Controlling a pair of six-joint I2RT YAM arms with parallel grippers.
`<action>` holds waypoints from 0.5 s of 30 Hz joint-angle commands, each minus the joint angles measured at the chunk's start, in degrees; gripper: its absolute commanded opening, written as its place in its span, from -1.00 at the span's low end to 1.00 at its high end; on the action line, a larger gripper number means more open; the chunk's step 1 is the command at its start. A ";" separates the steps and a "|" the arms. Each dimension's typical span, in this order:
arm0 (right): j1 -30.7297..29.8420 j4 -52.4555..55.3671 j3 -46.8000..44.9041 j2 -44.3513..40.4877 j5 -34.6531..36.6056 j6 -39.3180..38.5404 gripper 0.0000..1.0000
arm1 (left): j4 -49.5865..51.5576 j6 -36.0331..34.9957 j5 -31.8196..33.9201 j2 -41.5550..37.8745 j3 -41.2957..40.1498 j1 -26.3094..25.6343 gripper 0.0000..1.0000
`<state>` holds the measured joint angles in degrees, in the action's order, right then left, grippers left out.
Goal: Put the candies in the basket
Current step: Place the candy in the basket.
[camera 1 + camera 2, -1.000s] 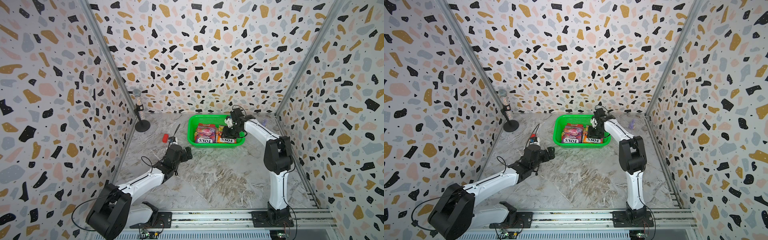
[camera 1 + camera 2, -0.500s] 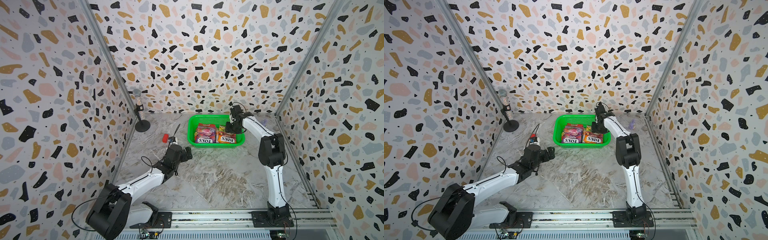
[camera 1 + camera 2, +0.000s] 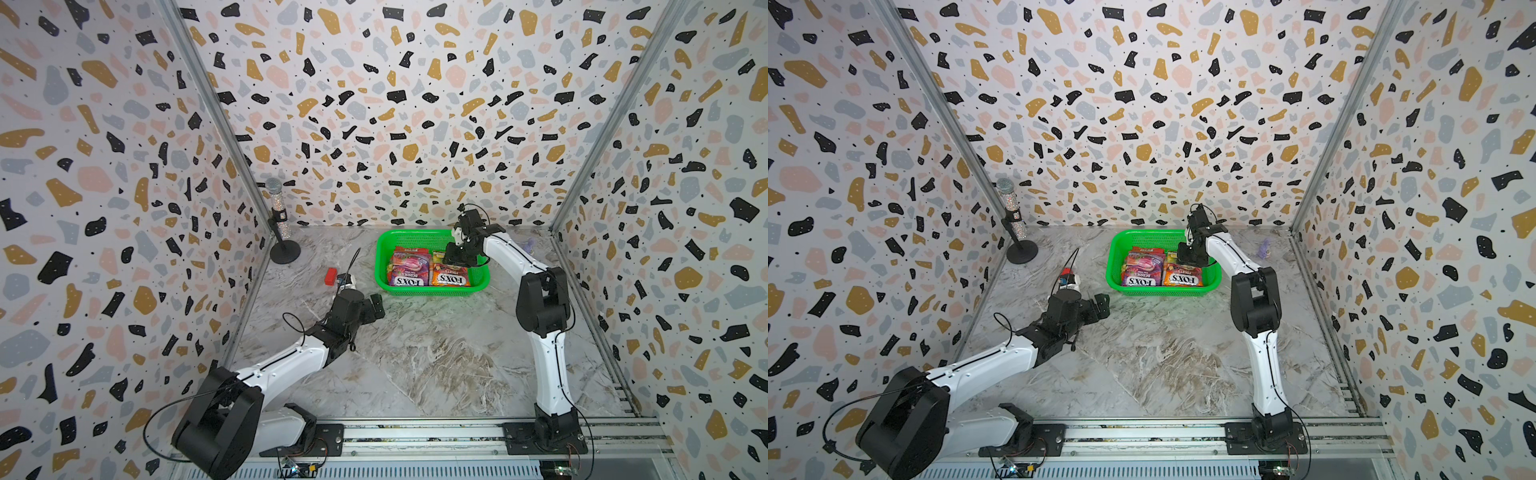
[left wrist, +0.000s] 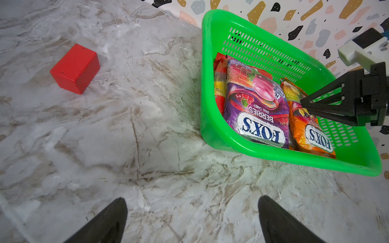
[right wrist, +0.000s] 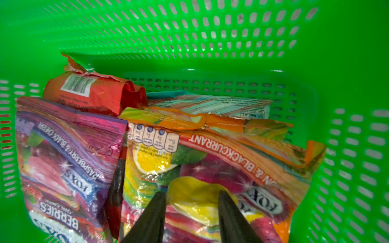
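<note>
Right gripper point(image 5: 191, 192) hangs half-open over the glossy orange plastic candy bag point(image 5: 231, 151) in the bright green mesh basket point(image 5: 210, 31), gripping nothing; left gripper point(image 4: 192, 198) wide open, empty.

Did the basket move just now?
No. The basket sits just as far from the red block as before.

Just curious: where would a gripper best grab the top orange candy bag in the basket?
On the orange bag, probably the crimped end seam, from straight above: it lies flat on other bags, and the basket walls block any sideways approach.
</note>
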<state>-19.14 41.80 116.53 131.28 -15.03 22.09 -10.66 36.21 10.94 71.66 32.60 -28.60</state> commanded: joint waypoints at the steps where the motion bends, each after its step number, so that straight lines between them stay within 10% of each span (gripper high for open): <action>1: -1.82 0.67 -0.04 -2.02 -4.98 0.59 -0.13 | -0.86 -0.59 -0.57 0.36 1.41 0.04 0.99; 15: -3.48 -2.63 -4.83 -15.93 -3.31 -0.23 -0.01 | -0.63 -0.31 -0.62 0.42 1.67 0.03 0.99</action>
<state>-21.98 41.21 113.06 124.51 -18.20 22.13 -10.63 36.18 9.74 71.96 32.62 -28.60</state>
